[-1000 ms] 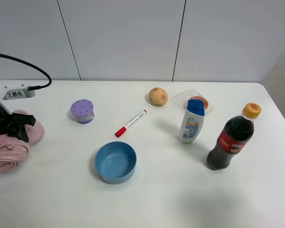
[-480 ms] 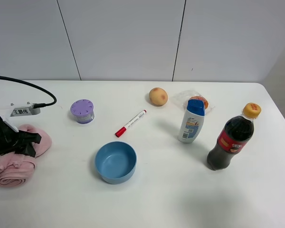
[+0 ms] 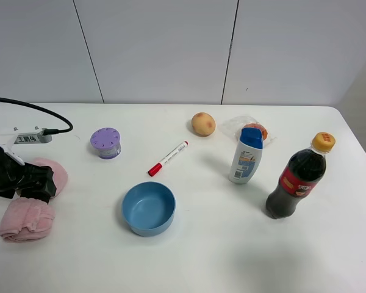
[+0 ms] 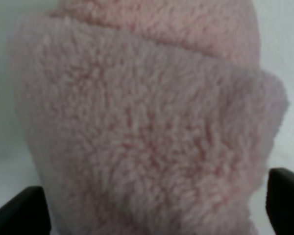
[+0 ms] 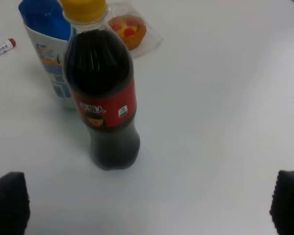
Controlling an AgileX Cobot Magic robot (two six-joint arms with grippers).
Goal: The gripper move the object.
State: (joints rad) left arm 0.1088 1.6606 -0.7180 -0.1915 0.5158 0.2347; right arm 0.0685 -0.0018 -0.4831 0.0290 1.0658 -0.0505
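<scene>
Nearest us on the white table point(image 3: 232, 262), toward its left edge, the pink towel point(image 3: 25, 220) has the left gripper point(image 3: 24, 181) across its middle. One pink lobe bulges out on the near side of the black jaws and the other on the far side. From the left wrist the fleece fills nearly the whole view, and the dark fingers point(image 4: 19, 215) press in on it from either side, so we read the gripper as closed onto the towel. The roll is resting on the table. To its right, apart from it, sits the blue bowl point(image 3: 149, 207), upright. The right gripper point(image 5: 148, 203) shows only in its own wrist view: its dark fingertips point(image 5: 7, 203) stand wide apart with only bare table between them, and the cola bottle point(image 3: 299, 177) stands ahead of it. Just beside the cola, a little further back, is the blue-capped shampoo bottle point(image 3: 246, 155). Further back again are the red marker point(image 3: 168, 158) and the lilac jar point(image 3: 105, 142), with a small white labelled part of the left arm behind the left gripper. Farthest, near the wall, lie the peach point(image 3: 203, 124) and a wrapped pastry point(image 3: 259, 130).
</scene>
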